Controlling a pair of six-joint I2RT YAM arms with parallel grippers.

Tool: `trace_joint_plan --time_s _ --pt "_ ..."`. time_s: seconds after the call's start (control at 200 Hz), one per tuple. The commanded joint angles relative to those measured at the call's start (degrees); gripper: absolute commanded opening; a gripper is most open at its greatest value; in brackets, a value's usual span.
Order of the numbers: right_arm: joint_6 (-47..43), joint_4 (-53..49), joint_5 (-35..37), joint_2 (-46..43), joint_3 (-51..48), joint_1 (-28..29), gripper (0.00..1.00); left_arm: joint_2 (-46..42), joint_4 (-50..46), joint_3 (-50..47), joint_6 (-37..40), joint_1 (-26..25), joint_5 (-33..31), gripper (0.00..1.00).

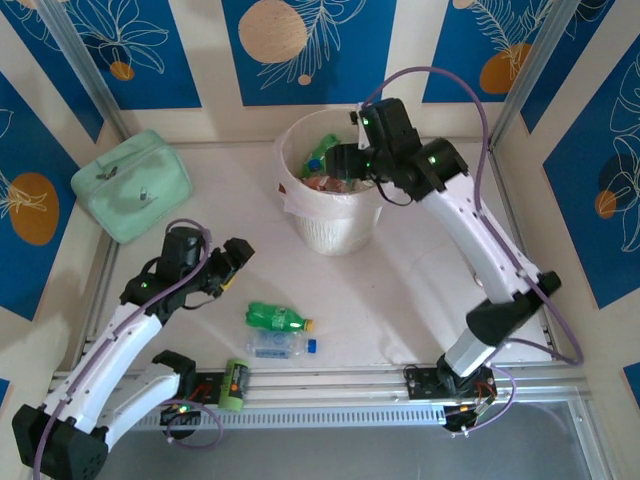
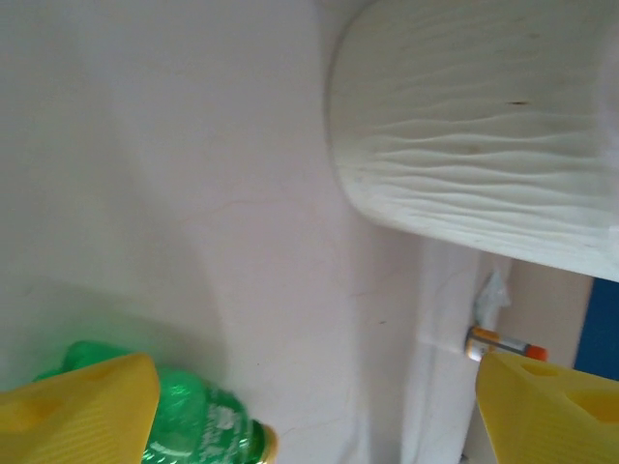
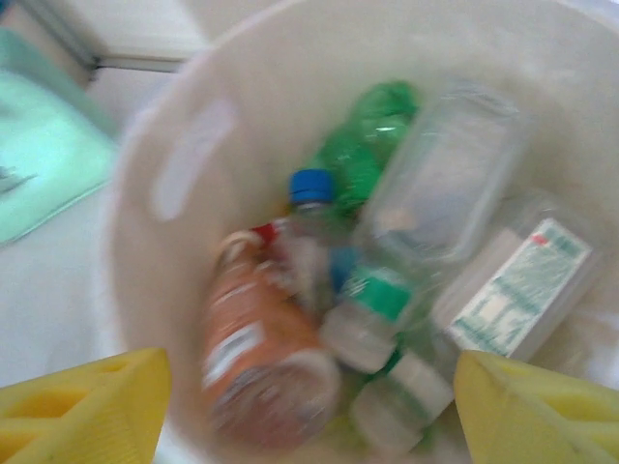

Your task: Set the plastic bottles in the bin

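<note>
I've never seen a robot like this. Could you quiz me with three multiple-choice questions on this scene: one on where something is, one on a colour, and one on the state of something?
1. Where does the right pincer hang?
A) over the bin
B) down by its own base
C) far out to the left side

2. What colour is the cap of the clear bottle lying on the table?
A) red
B) blue
C) black

3. How is the left pincer?
A) shut on a bottle
B) shut on nothing
C) open

Answers:
1 A: it hangs above the bin's mouth, with bottles lying inside below it.
2 B: the cap at the clear bottle's end is blue.
3 C: its yellow fingers stand wide apart, with the green bottle beside one of them.
</note>
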Motion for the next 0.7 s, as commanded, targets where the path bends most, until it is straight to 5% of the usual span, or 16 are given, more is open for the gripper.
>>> trace_joint_plan --time_s 0.0,0.31,0.695 --pt "0.9 2.6 3.3 -7.5 -4.4 5.3 0.77 -0.9 -5.3 -1.7 -2.0 -0.5 -2.5 0.83" --pt "6.9 5.7 4.7 -16.0 -20.2 20.7 0.78 4.7 -4.0 -3.5 -7.6 -6.9 -6.1 0.82" --pt "13.7 2.4 2.0 -13.8 -32.1 29.5 0.85 4.9 -8.2 -6.8 -14.0 -9.6 -8.3 0.84"
